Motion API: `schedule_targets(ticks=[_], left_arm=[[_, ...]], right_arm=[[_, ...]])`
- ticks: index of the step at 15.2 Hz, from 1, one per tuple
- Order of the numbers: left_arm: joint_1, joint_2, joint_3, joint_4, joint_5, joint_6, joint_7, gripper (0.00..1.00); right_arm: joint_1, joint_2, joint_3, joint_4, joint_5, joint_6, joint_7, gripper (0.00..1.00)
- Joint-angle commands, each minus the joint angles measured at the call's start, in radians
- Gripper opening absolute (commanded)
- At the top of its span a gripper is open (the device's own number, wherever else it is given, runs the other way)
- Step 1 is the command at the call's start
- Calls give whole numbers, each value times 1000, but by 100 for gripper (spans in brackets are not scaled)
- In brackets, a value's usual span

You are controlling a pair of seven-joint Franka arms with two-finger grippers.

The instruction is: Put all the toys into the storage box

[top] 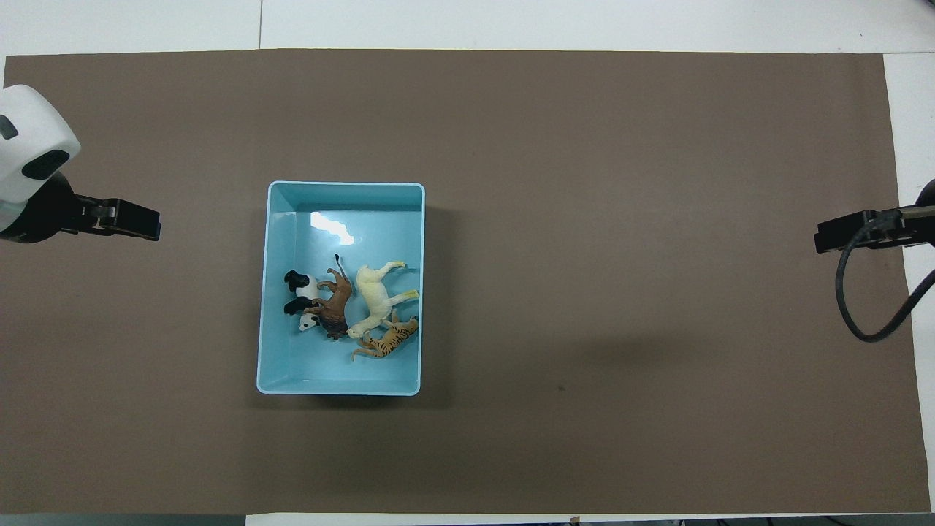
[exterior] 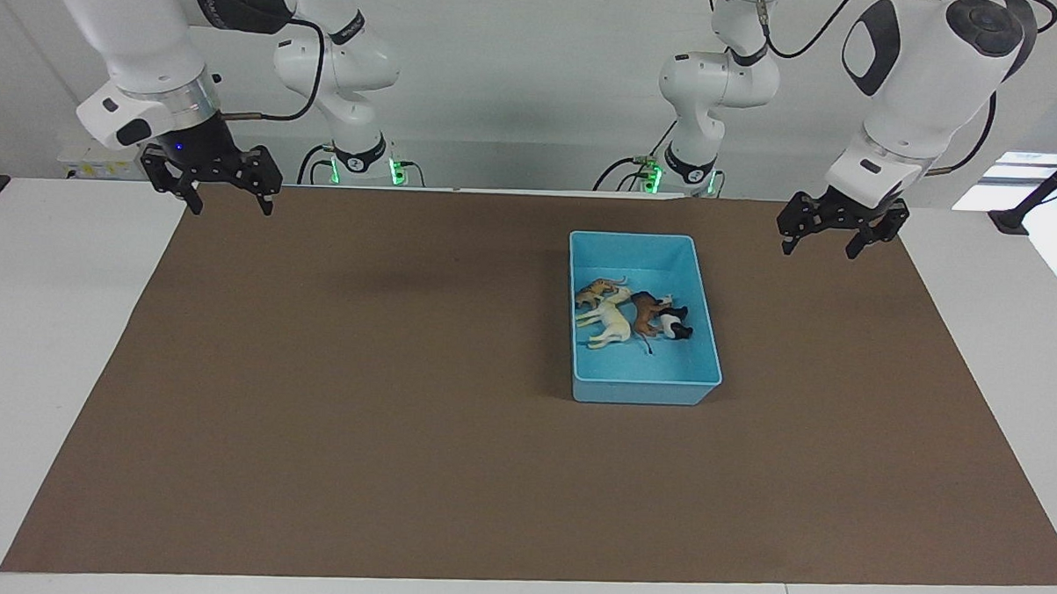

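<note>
Task looks complete: all four toys lie in the box (exterior: 641, 384): tiger (exterior: 595, 292), cream one (exterior: 608, 322), lion (exterior: 644, 314), panda (exterior: 674, 320), touching. Nothing left on the desk (exterior: 358, 397). Right hand (exterior: 225, 197) and left hand (exterior: 831, 237) hang wide and empty, well apart from the box.

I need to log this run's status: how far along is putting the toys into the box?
It looks finished. All four plastic animal figurines, the tan big cat, cream long-necked one, brown maned one and black-and-white panda, lie inside the light blue open-top plastic storage box. Nothing is in hand: the left gripper and right gripper hang open and empty over the brown mat's side edges. No toy is left outside.
</note>
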Motion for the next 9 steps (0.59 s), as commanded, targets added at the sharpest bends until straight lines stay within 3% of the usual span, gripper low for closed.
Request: schedule_targets(ticks=[1,3,9], left_arm=[[-7,-38,16,-39,-14,28,15,100],[19,-38,17,-41,-78,28,17,100],[4,-38,16,-41,-79,26,21,100]], right_arm=[[-30,-19,18,-19,-2,-7,8,100],[-31,-19,18,-14,4,-13,6,100],[-31,-17,18,-10,4,-18,6,100]])
